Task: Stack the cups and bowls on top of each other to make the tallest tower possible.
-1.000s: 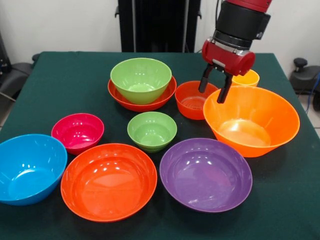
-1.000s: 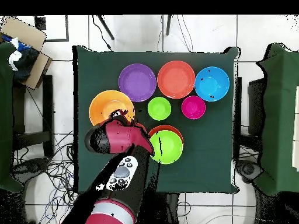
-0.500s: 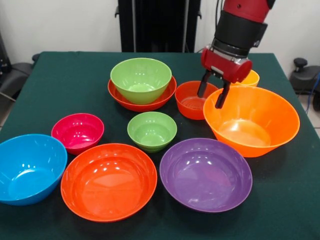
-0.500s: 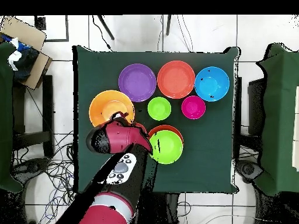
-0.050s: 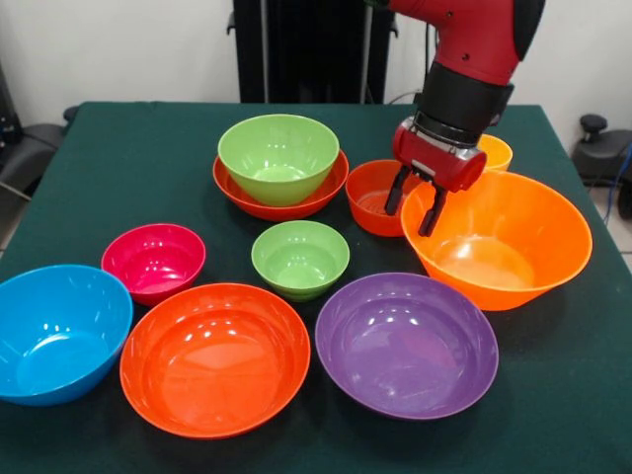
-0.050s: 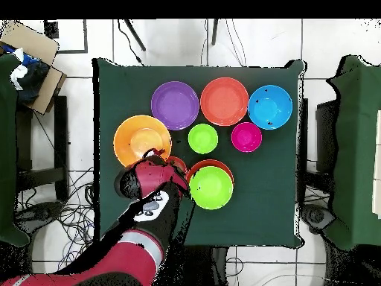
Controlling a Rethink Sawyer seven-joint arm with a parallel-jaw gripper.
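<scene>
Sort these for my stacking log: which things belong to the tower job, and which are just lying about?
Job:
green bowl nested in red-orange bowl
large orange bowl
small red-orange bowl
yellow cup
open tool

Lying about:
cardboard box on the floor

A medium lime green bowl (image 5: 278,156) sits nested upright in a wide, shallow red-orange bowl (image 5: 242,192) at the far middle of the table. Right of them stands a small red-orange bowl (image 5: 375,198), with a yellow-orange cup (image 5: 496,153) further right, partly hidden. A large orange bowl (image 5: 504,242) stands at the right. In the middle sits a small lime green bowl (image 5: 300,259), a magenta bowl (image 5: 154,262) to its left. Along the near edge: blue bowl (image 5: 57,331), big red-orange bowl (image 5: 214,357), purple bowl (image 5: 406,345), all upright and empty
</scene>
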